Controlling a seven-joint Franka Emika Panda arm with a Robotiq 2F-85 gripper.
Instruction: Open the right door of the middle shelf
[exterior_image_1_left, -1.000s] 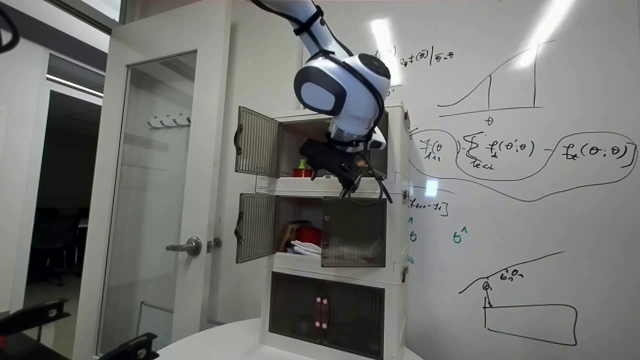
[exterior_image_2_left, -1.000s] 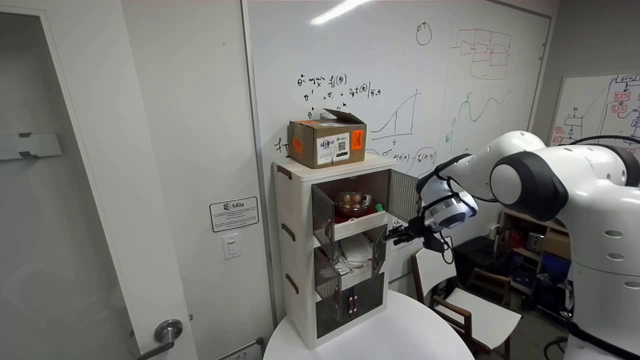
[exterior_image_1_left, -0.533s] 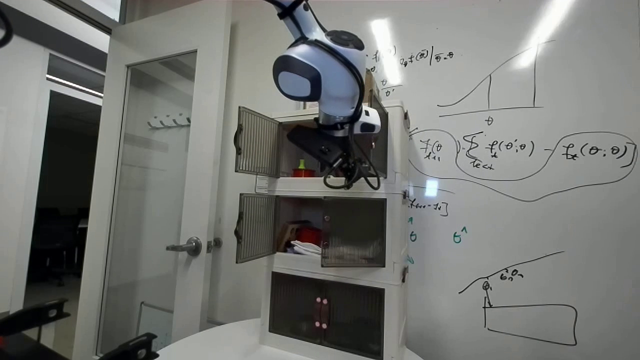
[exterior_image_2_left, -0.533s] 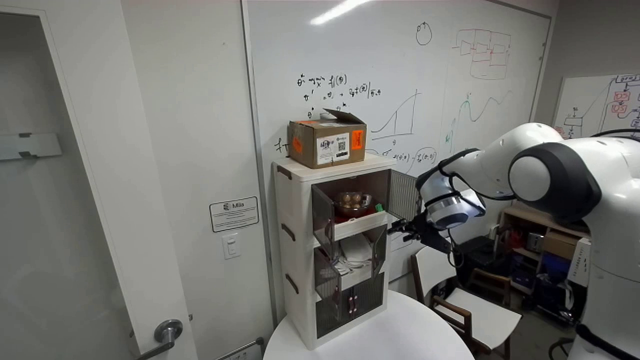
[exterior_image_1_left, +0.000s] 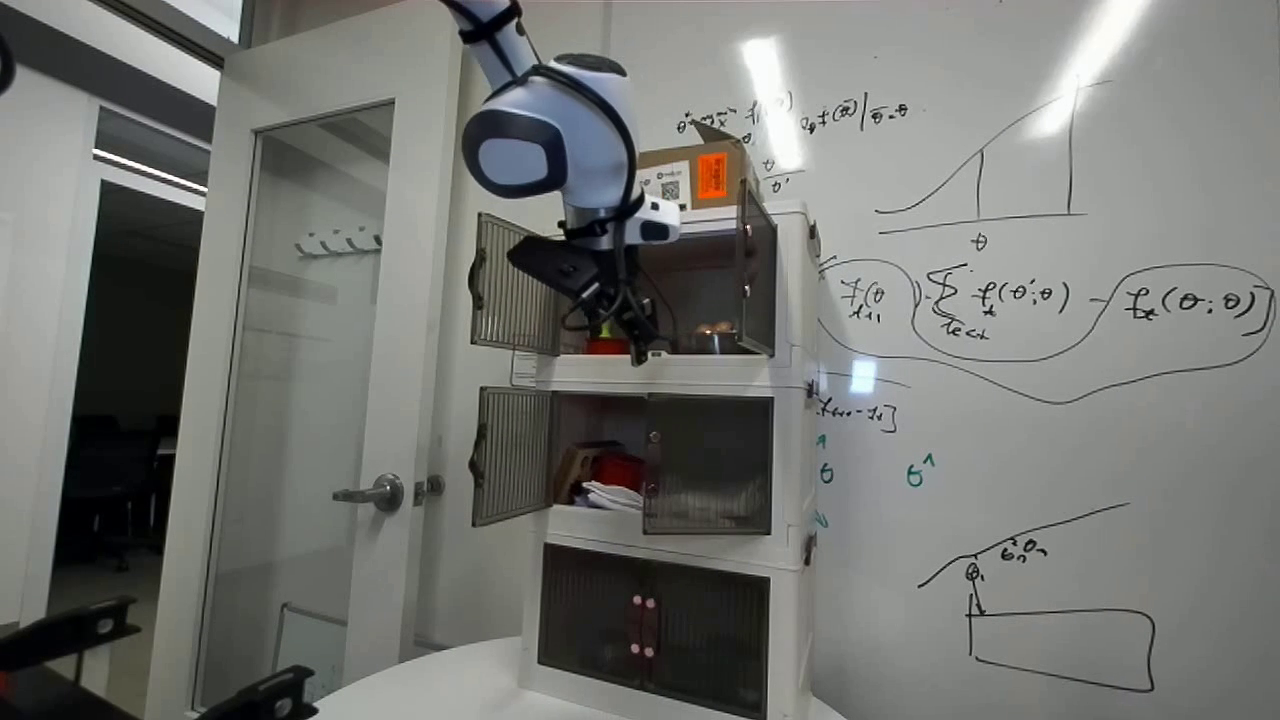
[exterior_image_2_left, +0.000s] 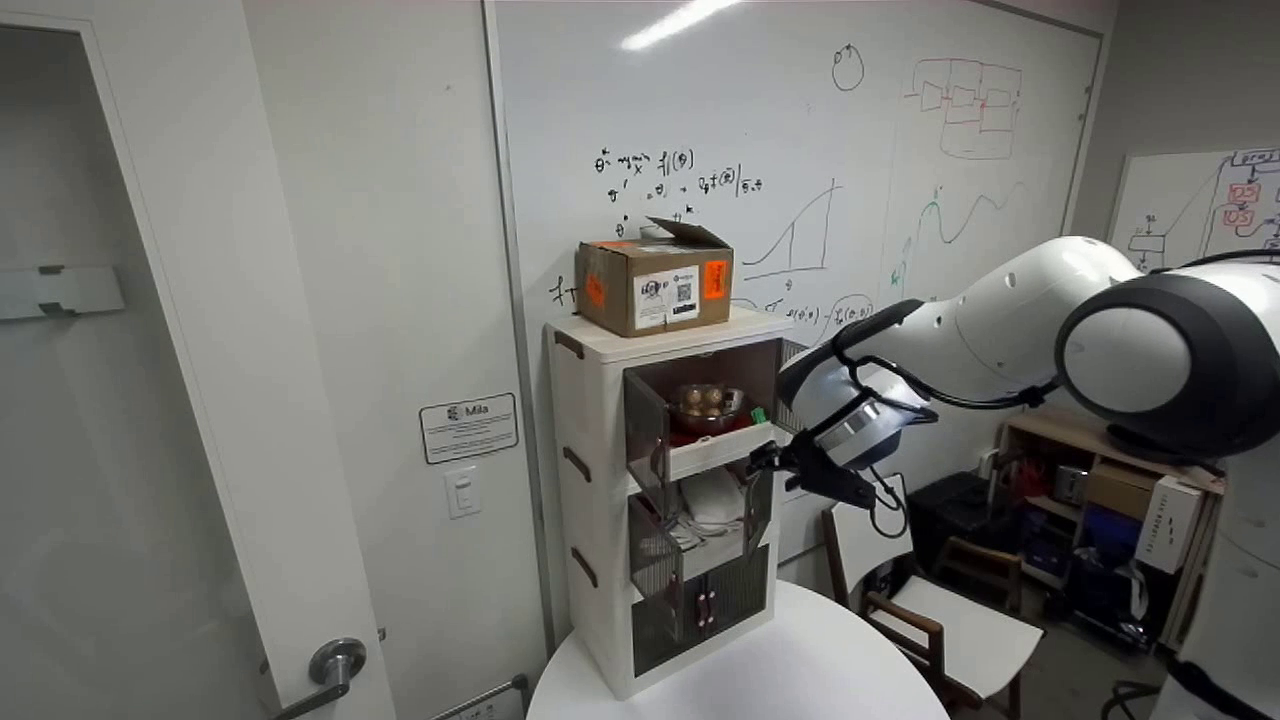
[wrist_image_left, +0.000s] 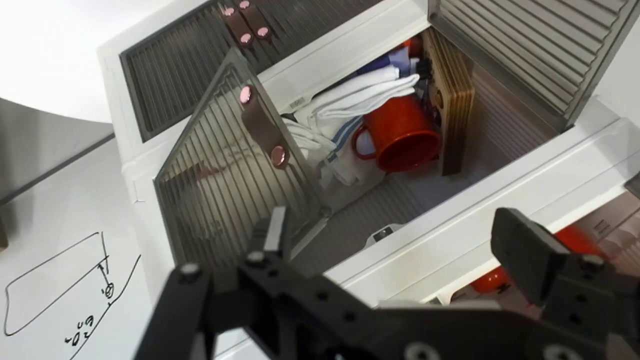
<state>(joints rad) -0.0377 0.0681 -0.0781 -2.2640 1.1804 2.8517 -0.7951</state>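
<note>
Two fingers (wrist_image_left: 522, 255), spread wide, and there's the right door (wrist_image_left: 215, 200) beyond one of them, ajar, partly hidden behind it! Past their gap, in the middle shelf (wrist_image_left: 492, 130): one mug (wrist_image_left: 407, 135), one wooden stack (wrist_image_left: 452, 100) (cloths (wrist_image_left: 365, 92) overlap here, count unclear).

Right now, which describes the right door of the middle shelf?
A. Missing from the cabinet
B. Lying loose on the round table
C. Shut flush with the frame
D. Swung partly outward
D: in the wrist view the right door juts out at an angle from the middle shelf, the edge with its brown pull standing away from the opening.
</note>
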